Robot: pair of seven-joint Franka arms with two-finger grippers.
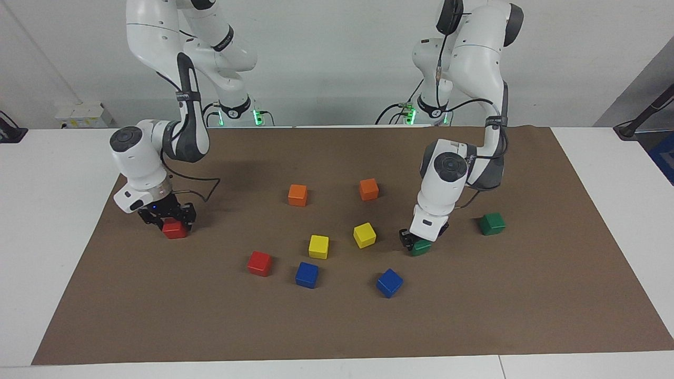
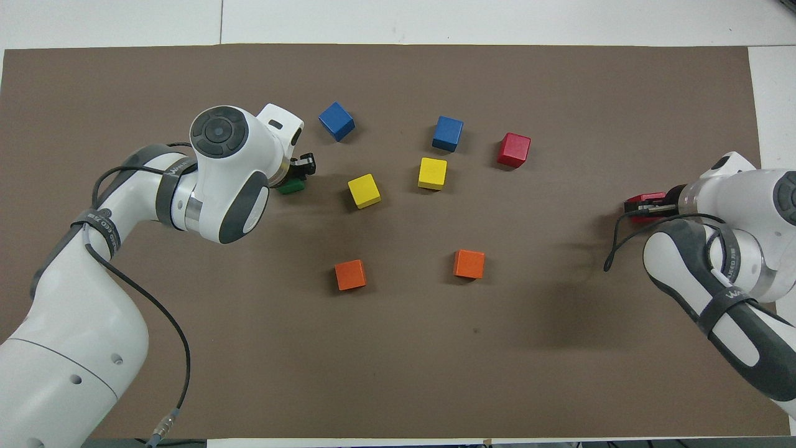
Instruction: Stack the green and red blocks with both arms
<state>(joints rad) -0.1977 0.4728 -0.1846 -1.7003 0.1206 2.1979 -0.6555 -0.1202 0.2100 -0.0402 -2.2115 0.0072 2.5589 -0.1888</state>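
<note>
Left gripper [image 1: 416,243]: down on a glossy dark green cube [image 1: 420,247] on the tabletop [image 1: 526,295], jaws clamped on it.
Right gripper [image 1: 167,220]: jaws straddling a glossy bright red cube [image 1: 174,229]; clamped or apart, cannot tell.
Others: 1 green cube [image 1: 492,223], 1 red cube [image 1: 259,263], both untouched.

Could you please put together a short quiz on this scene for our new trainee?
1. How many orange blocks lie on the brown mat?
2. True or false: the left gripper is shut on a green block.
3. Which block is the right gripper down at? A) a red block B) a blue block C) a yellow block

Key: 1. Two. 2. True. 3. A.
</note>
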